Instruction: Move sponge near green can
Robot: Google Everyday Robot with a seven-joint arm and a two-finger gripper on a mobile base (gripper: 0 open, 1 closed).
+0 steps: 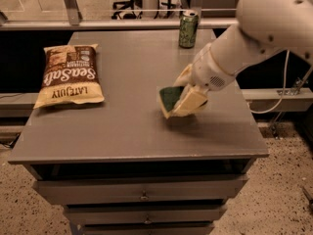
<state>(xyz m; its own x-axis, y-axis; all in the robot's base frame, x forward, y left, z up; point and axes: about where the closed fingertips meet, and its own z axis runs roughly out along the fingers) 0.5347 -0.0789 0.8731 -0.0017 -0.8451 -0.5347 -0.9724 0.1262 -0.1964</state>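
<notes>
The gripper [189, 92] hangs over the table [122, 131], well short of the green can [188, 29] and on the camera's side of it. Its jaws are clamped on the sponge [169, 97]. The sponge is tilted on edge with its dark green face turned outward, and it seems to be lifted just clear of the table top, with a shadow under it. The can stands upright at the far edge of the table. The chip bag [70, 75] lies flat, well apart from the can, out of the straight path between sponge and can.

The main risk is the can itself. It is slim, tall and right at the back edge, so a brush from the thick wrist or the sponge could tip it or push it off the table. The arm reaches in from the can's side, so its bulk may pass close as the gripper travels toward the can.

The grip is the second worry. The sponge is soft and looks held near one end, not across its middle, so it could twist or slide out on the way and land well short of the can.

The release also matters. Let go while tilted and raised, the sponge could bounce or roll, either into the can or away from it. Lowering it until it lies flat just beside the can, without touching it, would be safer.
</notes>
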